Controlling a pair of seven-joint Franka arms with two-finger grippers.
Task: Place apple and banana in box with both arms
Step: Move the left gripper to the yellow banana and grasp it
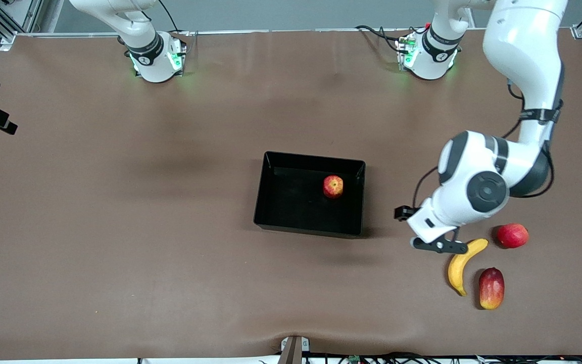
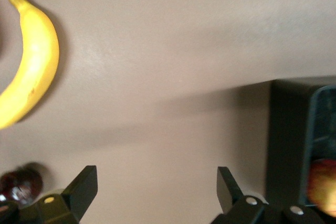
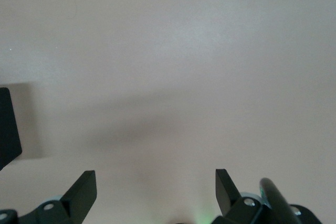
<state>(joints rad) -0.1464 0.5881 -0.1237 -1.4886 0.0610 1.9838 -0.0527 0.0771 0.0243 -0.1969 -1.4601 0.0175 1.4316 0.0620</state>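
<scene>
The banana (image 1: 462, 265) is seen lying on the worktop (image 1: 119, 227) toward the left arm's end, well apart from the box (image 1: 271, 202), where the apple (image 1: 333, 186) already rests. The left gripper (image 1: 440, 245) is held spread high beside the banana's upper tip, probably for a pickup. A mango (image 1: 491, 288) and a red fruit (image 1: 513, 235) crowd it closely. The right gripper (image 3: 156, 188), spread, is kept waiting over bare worktop.

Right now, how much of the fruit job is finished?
Half done: the small streaked red apple already lies in the shallow black plastic box. The open left hand hangs empty beside the curved yellow banana, which lies on the table and must go in next. The right arm waits.
</scene>
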